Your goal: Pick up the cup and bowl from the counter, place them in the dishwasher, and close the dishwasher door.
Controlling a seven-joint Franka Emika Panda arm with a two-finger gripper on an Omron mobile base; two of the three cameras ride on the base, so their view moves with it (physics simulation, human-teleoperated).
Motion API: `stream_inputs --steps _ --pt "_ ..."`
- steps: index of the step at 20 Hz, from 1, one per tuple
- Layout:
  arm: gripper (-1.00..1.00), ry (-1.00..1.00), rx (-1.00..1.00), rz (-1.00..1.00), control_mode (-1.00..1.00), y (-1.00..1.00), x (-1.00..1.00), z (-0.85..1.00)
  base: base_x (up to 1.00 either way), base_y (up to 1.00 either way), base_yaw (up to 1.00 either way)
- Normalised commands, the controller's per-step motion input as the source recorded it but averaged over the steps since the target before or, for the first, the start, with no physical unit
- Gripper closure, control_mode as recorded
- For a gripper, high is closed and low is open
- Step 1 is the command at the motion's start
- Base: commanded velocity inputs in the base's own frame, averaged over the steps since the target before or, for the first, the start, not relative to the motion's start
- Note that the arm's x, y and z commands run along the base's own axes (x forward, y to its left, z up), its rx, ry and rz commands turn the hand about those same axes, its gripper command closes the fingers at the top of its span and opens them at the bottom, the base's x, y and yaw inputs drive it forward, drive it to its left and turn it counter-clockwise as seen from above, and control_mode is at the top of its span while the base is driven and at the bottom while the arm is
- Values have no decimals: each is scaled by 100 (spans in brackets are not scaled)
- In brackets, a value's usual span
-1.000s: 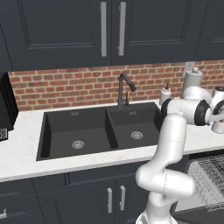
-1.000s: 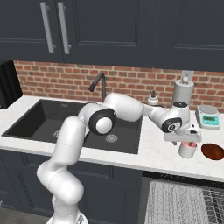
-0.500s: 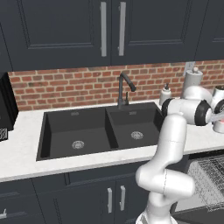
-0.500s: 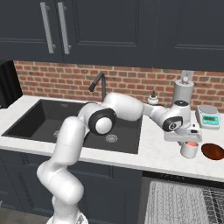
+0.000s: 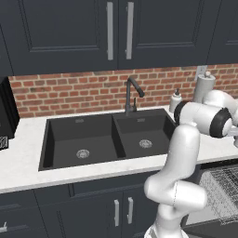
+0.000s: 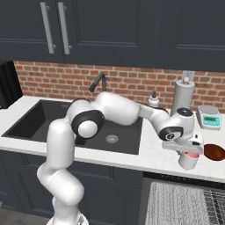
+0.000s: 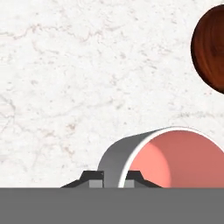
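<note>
Jaws now clamped on the cup [image 7: 164, 159] wall, apart a second ago. Gripper [image 7: 114, 180] low over the counter [image 7: 65, 87], bowl [image 7: 212, 52] nearby, cut off at the edge.

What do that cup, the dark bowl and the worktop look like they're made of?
Cup: probably glazed ceramic or plastic, matte grey outside, pink inside, thin white rim. Bowl: looks like polished wood, reddish-brown with streaky grain and a soft sheen. Counter: marble-like white stone with faint veins.
</note>
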Motion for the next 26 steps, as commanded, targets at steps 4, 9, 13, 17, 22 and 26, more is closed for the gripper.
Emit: stream_inputs --steps 4,9,13,17,22,26 --pt "100 -28 25 6 -100 -6 -100 6 0 0 0" --pt "100 -34 31 14 -100 -20 -100 0 0 0 0" --pt "100 -25 10 13 -100 -5 -100 0 0 0 0" --pt "100 -7 -3 14 -100 0 -84 -23 0 0 0" --pt "100 0 -13 12 -100 0 -36 -67 0 0 0" --pt "100 0 -15 14 -100 16 -16 -75 0 0 0"
